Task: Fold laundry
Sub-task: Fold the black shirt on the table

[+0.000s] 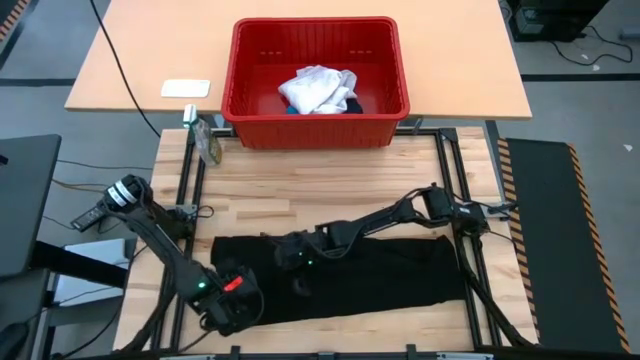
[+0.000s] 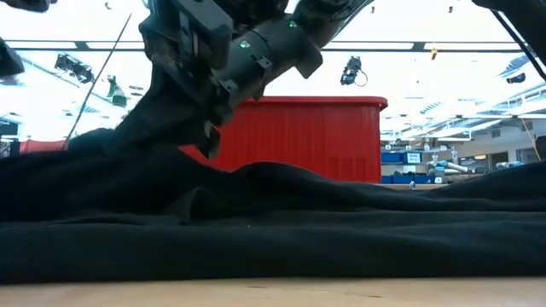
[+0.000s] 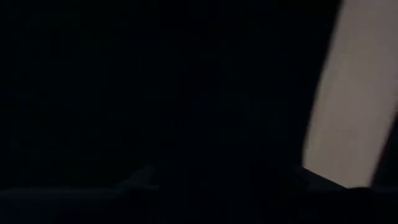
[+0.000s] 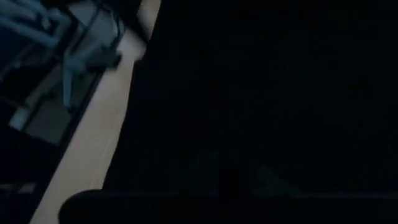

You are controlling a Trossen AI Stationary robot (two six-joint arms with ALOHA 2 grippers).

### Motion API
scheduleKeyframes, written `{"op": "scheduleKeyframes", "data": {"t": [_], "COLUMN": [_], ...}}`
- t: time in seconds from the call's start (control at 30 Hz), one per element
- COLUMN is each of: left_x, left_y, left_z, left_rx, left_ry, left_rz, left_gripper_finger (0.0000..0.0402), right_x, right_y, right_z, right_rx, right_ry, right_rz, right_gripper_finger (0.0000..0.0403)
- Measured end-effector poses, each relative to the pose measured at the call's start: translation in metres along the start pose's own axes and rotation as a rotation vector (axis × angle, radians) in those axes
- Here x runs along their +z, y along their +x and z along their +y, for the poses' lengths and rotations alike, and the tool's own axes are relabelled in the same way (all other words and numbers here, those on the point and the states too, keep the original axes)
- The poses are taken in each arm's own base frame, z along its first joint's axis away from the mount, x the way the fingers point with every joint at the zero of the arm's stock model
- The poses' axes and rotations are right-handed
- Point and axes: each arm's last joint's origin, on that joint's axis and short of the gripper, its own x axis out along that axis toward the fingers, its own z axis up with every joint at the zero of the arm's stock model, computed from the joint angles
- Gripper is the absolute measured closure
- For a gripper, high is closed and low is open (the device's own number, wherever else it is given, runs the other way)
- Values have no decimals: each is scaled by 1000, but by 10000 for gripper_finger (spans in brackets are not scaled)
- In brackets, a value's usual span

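So the big black shirt (image 1: 350,280) is spread out flat across the near half of the wooden table (image 1: 320,190), running wide from left to right. From the low camera it fills the whole lower part of the shot as a rumpled dark sheet (image 2: 341,222), with one bit pulled up into a peak on the left side where an arm is lifting it.

The right gripper (image 1: 292,252) has reached way across and sits over the shirt's upper left area, right at the cloth. In the low view the fabric hangs up to it, so it looks like it's pinching the shirt, though the fingers themselves are hard to make out against the black cloth. They're closed. Its wrist camera shows mostly dark cloth (image 4: 267,93) and a strip of table edge.

The left gripper (image 1: 232,300) is down at the shirt's near left corner, moving just above the fabric. Its fingers are partly open; its wrist camera is nearly all black, with a sliver of pale table.

The rest of the laundry is in the red basket (image 1: 250,110) at the far side of the table: a crumpled white garment (image 1: 315,88) with a tiny bit of bright blue piece (image 1: 290,110) peeking out beside it.

A small white card-like thing (image 1: 186,88) lies left of the basket.
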Motion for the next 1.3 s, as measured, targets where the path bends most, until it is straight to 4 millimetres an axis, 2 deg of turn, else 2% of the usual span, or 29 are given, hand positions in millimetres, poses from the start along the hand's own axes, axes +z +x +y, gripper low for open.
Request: {"op": "scheduleKeyframes", "data": {"t": [0.13, 0.23, 0.37, 0.57, 0.67, 0.77, 0.83, 0.93, 1.03, 1.17, 1.3], "left_x": [-1, -3, -11, -14, -11, -7, -7, -2, 3, 7, 1], "left_y": [14, 23, 36, 44, 39, 34, 30, 19, 4, -16, -24], "left_z": [10, 9, 8, 17, 15, 10, 11, 4, 6, 10, 19], "left_rx": [10, -70, -207, -183, -195, -215, -204, -226, -166, -42, 111], "left_ry": [-22, -5, 1, -51, -29, -22, -20, -56, -126, -273, -410], "left_rz": [9, 17, 35, 48, 40, 27, 34, 28, 56, 87, 112], "left_gripper_finger": [243, 243, 243, 260, 302, 367, 391, 394, 398, 399, 400], "right_x": [-6, -9, -9, -9, -11, -16, -20, -25, -25, -13, -1], "right_y": [5, 7, 8, 7, 8, 8, 8, 6, -2, -16, -28], "right_z": [14, 22, 24, 23, 24, 26, 27, 28, 32, 41, 44], "right_rx": [-12, -39, -52, -54, -57, -74, -98, -123, -133, -131, -156], "right_ry": [-28, -52, -59, -54, -49, -41, -9, 99, 211, 252, 261], "right_rz": [24, 24, 18, 22, 41, 79, 108, 167, 207, 171, 105], "right_gripper_finger": [394, 394, 394, 394, 395, 395, 395, 395, 395, 395, 395]}}
